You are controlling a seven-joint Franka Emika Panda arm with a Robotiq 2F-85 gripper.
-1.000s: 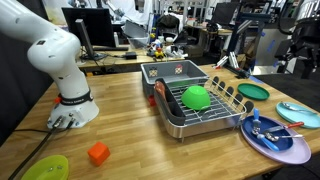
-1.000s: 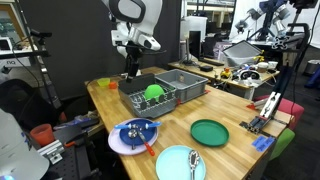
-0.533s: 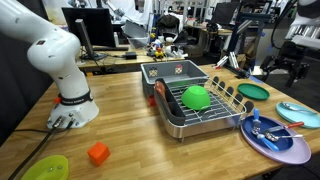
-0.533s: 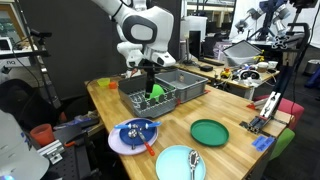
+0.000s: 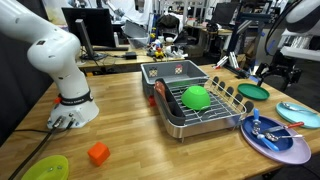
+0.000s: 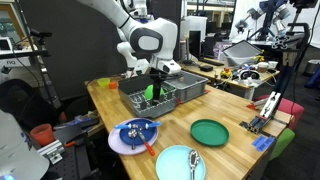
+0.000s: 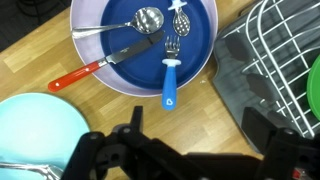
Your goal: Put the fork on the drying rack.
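The fork (image 7: pixel 170 70) has a blue handle and lies on a blue plate (image 7: pixel 120 30) that sits on a purple plate, beside a spoon (image 7: pixel 140 20) and a red-handled knife (image 7: pixel 85 70). The silver wire drying rack (image 7: pixel 285 50) lies just right of the plates in the wrist view. It shows in both exterior views (image 5: pixel 225 102) (image 6: pixel 135 103) and holds a green bowl (image 5: pixel 195 97). My gripper (image 7: pixel 198 121) is open and empty, hovering above the table between the plates and the rack. It also shows in both exterior views (image 5: pixel 280 68) (image 6: pixel 158 90).
A dark grey bin (image 5: pixel 175 70) stands behind the rack. A green plate (image 6: pixel 208 131) and a teal plate (image 6: pixel 182 163) with a spoon lie near the blue plate (image 6: pixel 135 130). An orange block (image 5: pixel 98 153) and a yellow-green plate (image 5: pixel 45 168) lie near the robot base.
The arm has swung toward the green plate and come lower. The gripper has stayed open and empty. The objects have not moved.
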